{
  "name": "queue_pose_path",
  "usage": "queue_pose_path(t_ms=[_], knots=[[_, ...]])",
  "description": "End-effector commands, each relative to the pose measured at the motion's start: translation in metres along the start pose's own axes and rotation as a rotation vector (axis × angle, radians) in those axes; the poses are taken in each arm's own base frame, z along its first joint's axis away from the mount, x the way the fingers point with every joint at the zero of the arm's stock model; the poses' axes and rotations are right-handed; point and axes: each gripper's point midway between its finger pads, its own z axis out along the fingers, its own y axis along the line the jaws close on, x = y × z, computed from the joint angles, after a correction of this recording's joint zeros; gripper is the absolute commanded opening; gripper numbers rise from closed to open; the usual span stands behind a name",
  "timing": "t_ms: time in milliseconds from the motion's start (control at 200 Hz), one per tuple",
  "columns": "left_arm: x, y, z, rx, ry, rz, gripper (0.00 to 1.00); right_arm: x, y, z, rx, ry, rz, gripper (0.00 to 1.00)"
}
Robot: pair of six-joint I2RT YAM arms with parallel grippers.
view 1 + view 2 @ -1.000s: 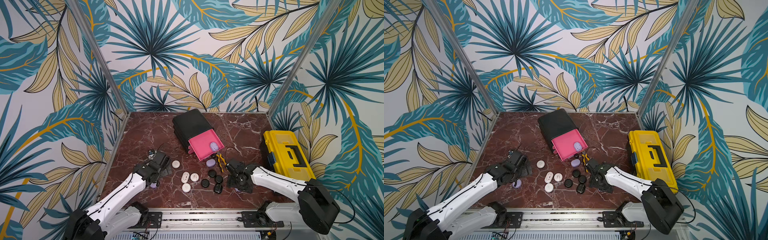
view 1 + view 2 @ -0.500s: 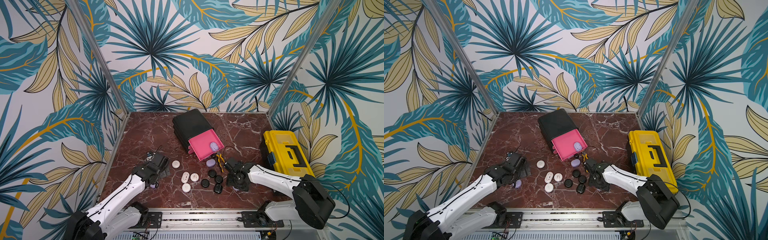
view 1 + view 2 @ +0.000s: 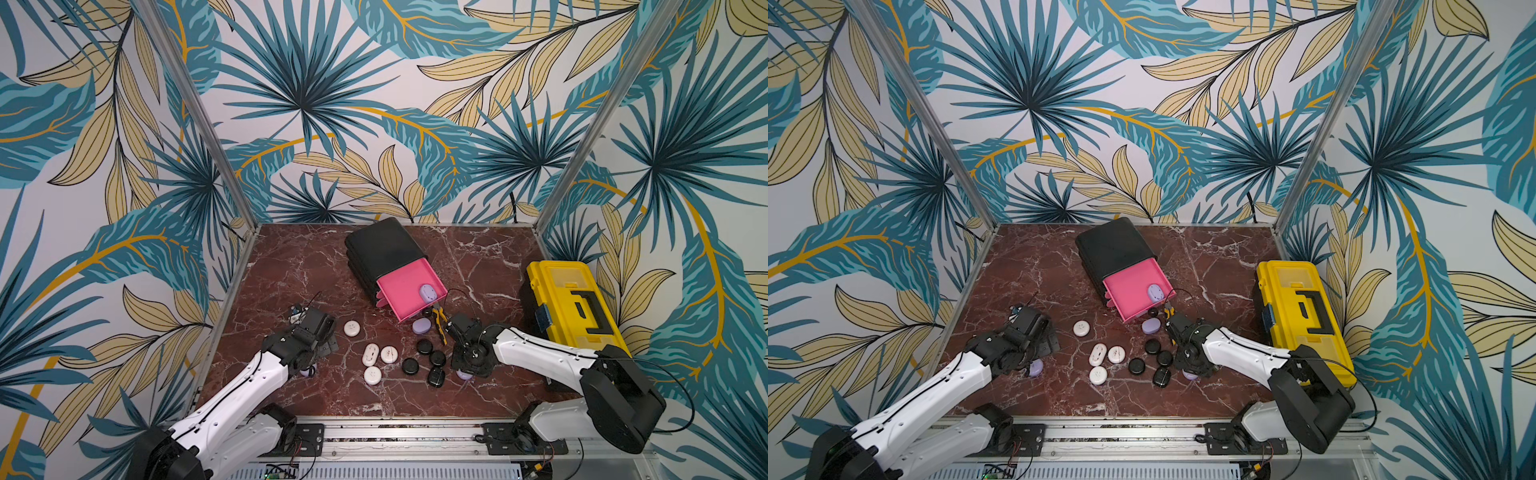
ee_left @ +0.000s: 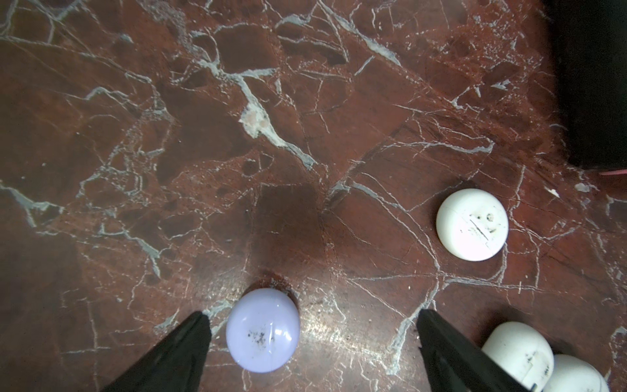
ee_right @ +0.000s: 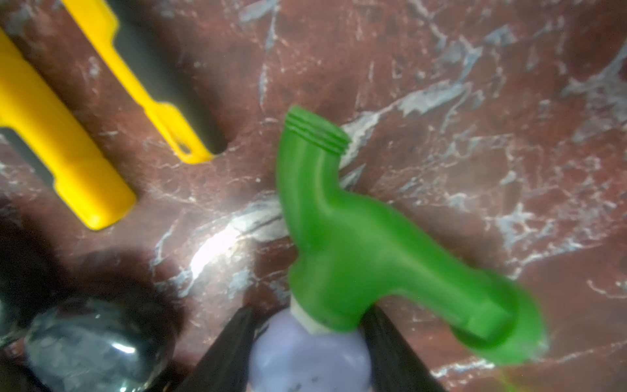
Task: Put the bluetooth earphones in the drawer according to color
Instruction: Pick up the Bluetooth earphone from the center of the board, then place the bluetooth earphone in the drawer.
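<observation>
My left claw [image 4: 311,314] hangs low at 8 o'clock on the tabletop [image 3: 291,266], jaws wide. A lilac case [image 4: 263,331] lies on the marble between my fingers, just beside one and apart from the other. One white case [image 3: 352,328] sits at its 2 o'clock. Three more white cases [image 3: 372,375] lie close together towards 6 o'clock of the tabletop, and four black cases [image 3: 437,357] bunch loosely at their 3 o'clock.

At 12 o'clock stands the black cabinet [image 3: 380,245]. One pink drawer [image 3: 399,295] is pulled out towards 5 o'clock, with a second lilac case [image 3: 428,292] inside near its front corner. A third lilac case [image 3: 421,326] lies on the tabletop just in front of the drawer, and the pliers [image 3: 439,322] are at that case's 3 o'clock.

My right claw [image 5: 310,310] is down at 5 o'clock, jaws narrow. Its fingers [image 5: 234,342] stand close on either side of a small lilac spray bottle. The wrist view is blurred, so I cannot tell whether they press it. A green spray head sits on that bottle. The yellow toolbox [image 3: 573,307] sits at 3 o'clock.
</observation>
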Motion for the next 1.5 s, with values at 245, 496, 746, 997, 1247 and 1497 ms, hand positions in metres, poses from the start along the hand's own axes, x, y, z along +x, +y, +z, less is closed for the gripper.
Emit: queue_pose_path(t_ms=[245,496,746,997,1247,1497], knots=[[0.001,0.013,0.001,-0.037,-0.015,-0.013,1.0,0.025,-0.003,0.012,0.017,0.097,-0.066,0.72],[0.001,0.015,0.002,-0.042,-0.016,-0.017,1.0,0.033,0.005,0.014,0.024,0.117,-0.102,0.67],[0.002,0.016,0.003,-0.045,-0.014,-0.021,1.0,0.041,0.01,0.016,0.018,0.142,-0.128,0.62],[0.002,0.018,0.004,-0.049,-0.019,-0.023,1.0,0.039,0.013,0.008,0.005,0.127,-0.14,0.5],[0.004,0.024,0.007,-0.069,-0.024,-0.039,1.0,0.009,0.021,-0.028,0.008,0.014,-0.17,0.5],[0.006,0.032,0.01,-0.098,-0.026,-0.056,1.0,-0.041,0.036,-0.111,-0.048,-0.168,-0.207,0.5]])
